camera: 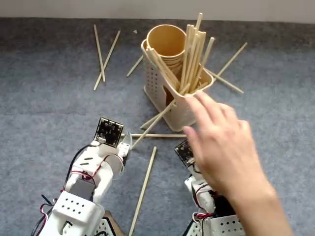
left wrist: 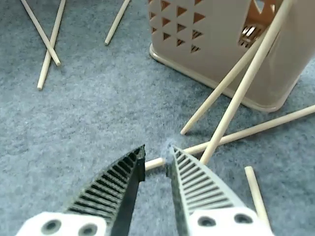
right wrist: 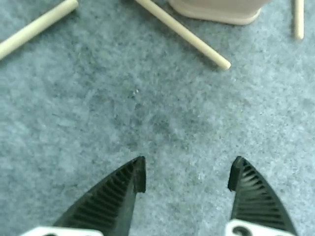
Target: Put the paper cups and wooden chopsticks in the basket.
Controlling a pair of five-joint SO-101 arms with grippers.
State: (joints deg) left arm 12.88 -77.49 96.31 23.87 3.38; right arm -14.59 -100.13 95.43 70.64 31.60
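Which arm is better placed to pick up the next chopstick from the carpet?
Left: the left hand, slightly open, has a chopstick end at its tips; the right hand is open over bare carpet, chopsticks farther off.

We record a hand point(camera: 221, 142) beside the basket point(camera: 157, 83) covering the right gripper point(right wrist: 188, 172) from above; basket walls hide the bases of the cups point(camera: 167, 42).

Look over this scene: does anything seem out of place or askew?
Yes. Several chopsticks lie scattered on the carpet around the basket, and a pair leans askew against its wall instead of standing inside with the cups. A person's hand is at its rim.
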